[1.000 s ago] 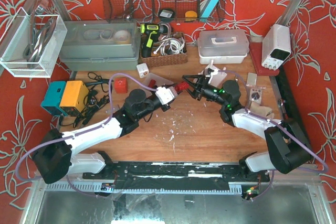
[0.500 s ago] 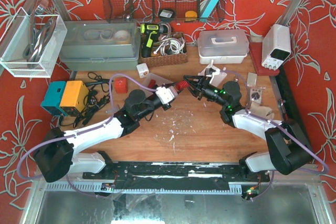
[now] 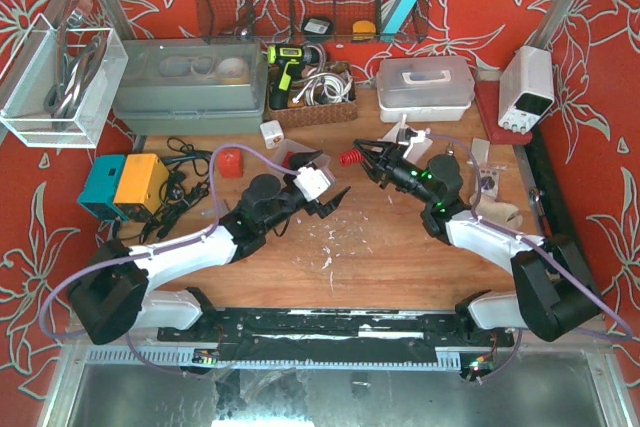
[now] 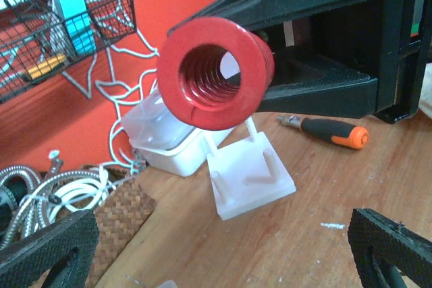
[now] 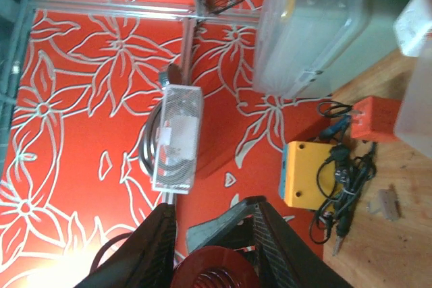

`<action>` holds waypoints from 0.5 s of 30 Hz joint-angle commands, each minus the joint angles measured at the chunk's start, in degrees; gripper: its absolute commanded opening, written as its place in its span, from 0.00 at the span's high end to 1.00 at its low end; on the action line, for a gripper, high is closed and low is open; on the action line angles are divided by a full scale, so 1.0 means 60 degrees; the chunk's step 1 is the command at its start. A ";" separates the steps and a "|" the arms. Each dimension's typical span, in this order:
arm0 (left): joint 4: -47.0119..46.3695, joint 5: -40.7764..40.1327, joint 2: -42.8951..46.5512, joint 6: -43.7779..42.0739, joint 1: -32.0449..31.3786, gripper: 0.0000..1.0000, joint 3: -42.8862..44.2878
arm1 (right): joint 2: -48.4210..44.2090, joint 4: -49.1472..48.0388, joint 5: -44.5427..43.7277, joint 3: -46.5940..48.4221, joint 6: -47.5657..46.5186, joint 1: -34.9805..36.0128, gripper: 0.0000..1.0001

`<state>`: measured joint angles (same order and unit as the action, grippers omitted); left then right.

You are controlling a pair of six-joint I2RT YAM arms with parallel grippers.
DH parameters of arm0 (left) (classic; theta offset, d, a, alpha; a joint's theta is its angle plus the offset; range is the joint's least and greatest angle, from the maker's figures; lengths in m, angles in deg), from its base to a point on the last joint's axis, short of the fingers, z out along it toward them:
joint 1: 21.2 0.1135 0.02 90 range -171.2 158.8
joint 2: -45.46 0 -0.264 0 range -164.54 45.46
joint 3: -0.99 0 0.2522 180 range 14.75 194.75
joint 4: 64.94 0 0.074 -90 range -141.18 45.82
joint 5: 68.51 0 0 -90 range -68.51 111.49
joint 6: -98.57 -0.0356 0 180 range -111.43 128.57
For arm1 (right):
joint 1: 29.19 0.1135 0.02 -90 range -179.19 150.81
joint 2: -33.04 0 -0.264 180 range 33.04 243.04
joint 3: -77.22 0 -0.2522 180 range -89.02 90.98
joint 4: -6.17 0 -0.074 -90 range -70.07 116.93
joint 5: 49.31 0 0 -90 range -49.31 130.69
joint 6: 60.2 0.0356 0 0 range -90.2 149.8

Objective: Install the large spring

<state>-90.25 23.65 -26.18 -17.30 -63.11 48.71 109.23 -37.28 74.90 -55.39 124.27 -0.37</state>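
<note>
Large spring (image 3: 349, 158) sits clamped in the right gripper (image 3: 362, 160), above the table (image 3: 400, 247).

The left arm (image 3: 190, 247) stretches from the lower left of the frame toward the centre, its jaws spread wide with nothing between them. The right arm (image 3: 480, 232) reaches from the lower right toward the upper centre, jaws pinched on the large spring (image 3: 349, 159).
</note>
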 commanded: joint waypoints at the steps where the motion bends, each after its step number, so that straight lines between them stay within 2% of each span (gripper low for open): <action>1: 0.0520 -0.0436 0.0343 0.0643 0.0012 0.00 0.0180 | -0.0355 0.1468 -0.0660 0.0369 -0.1156 -0.0311 1.00; 7: 0.2262 -0.2730 0.0654 0.3320 0.0012 0.00 0.0511 | -0.1581 0.6403 -0.2478 0.1456 -0.5294 -0.0722 1.00; 11: 0.3808 -0.3921 0.0470 0.5086 0.0059 0.00 0.0869 | -0.1847 0.8553 -0.4097 0.2328 -0.7588 -0.0755 1.00; 15: 0.4737 -0.4730 -0.0041 0.6077 0.0127 0.00 0.1192 | -0.1535 0.9810 -0.5756 0.3165 -0.9395 -0.0760 1.00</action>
<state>-69.79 3.80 -24.08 8.88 -62.80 53.84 99.00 9.14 53.09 -40.88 84.04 -4.74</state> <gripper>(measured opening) 0.998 0.327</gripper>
